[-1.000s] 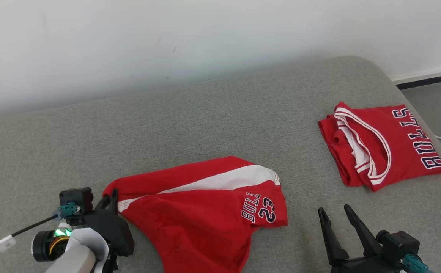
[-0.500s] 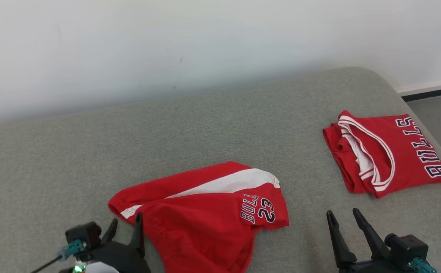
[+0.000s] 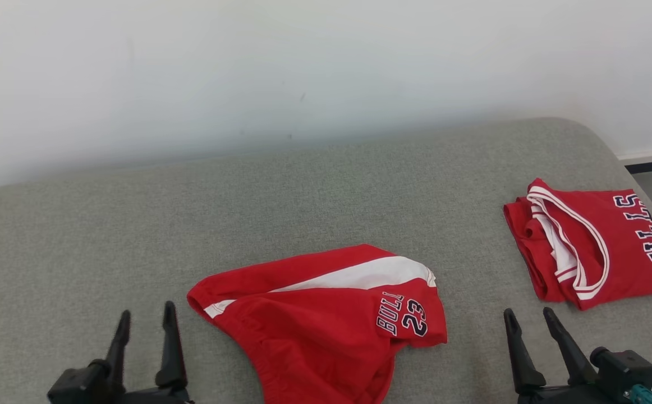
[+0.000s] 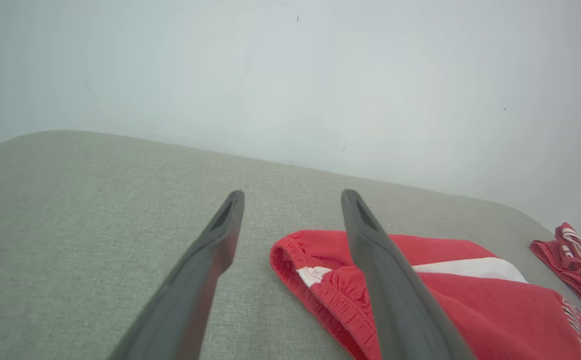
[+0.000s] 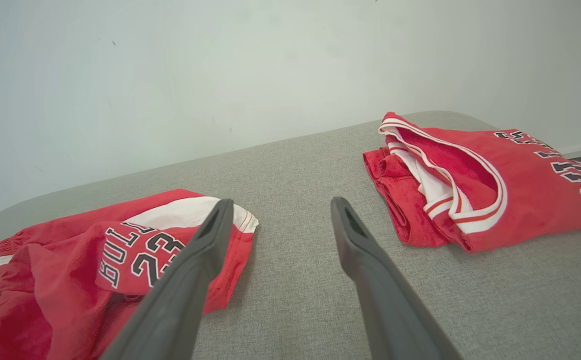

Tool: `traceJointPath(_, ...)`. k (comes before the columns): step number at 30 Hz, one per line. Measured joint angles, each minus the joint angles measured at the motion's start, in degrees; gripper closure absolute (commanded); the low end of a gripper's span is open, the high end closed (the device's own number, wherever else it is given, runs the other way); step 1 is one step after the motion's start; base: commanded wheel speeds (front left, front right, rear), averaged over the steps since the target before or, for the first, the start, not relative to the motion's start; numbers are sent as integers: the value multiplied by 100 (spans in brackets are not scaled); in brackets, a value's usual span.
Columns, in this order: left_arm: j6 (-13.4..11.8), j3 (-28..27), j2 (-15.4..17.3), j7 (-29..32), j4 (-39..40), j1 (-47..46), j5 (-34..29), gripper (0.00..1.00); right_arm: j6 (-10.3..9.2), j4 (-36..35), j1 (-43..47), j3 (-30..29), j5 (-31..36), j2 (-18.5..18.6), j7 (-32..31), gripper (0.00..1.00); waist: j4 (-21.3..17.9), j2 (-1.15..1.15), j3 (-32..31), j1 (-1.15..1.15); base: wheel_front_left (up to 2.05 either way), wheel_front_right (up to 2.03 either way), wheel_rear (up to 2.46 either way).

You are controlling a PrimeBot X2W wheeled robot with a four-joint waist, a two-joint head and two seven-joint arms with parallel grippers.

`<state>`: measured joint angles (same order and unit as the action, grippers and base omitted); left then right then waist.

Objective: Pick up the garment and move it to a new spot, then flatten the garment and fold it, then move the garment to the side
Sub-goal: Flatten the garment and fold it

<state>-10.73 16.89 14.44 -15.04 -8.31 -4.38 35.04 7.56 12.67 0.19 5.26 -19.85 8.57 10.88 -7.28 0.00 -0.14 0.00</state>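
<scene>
Left gripper point(image 3: 146, 311) has its fingers spread wide with nothing between them, just beside the waistband end of the red shorts point(image 3: 326, 325) and apart from the cloth. The right gripper point(image 3: 528, 311) is equally spread and empty near the printed leg. Both gripper bodies are cut off at the bottom edge. The shorts lie rumpled on the grey cushion point(image 3: 303, 191) (lower hem out of frame). A folded red jersey point(image 3: 601, 247) lies well apart at the right, its lettering clipped.

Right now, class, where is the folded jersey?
In the head view, the folded jersey lies at the right end of the grey cushion, right of the shorts.
</scene>
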Motion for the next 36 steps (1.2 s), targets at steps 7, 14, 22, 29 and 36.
traceJointPath(7, 396, -900, -449, 0, 421, 745, -1244, 0, 0, -66, 72, -191, 104, 3, -29, 0, 135, 0, -125, 0, 0, 0, 0)
traceJointPath(14, 835, -1330, -666, 0, 301, 1130, -1969, 0, 0, -91, 108, -152, 181, 32, -89, 0, 326, 0, -226, 0, 0, 0, 0)
traceJointPath(22, 1251, -1704, -866, -1, 53, 1268, -2290, 0, 0, 22, 233, -65, 200, 35, -154, 0, 535, 0, -342, -1, 0, 0, 0)
traceJointPath(29, 1491, -1845, -960, 0, -10, 1269, -2436, 0, -1, 157, 276, -34, 198, 31, -149, 0, 610, 0, -410, -1, 0, 0, 0)
traceJointPath(36, 1636, -1930, -1039, -1, -45, 1260, -2498, 0, 0, 213, 294, -1, 186, 24, -131, 0, 579, 0, -400, 0, 0, 0, 0)
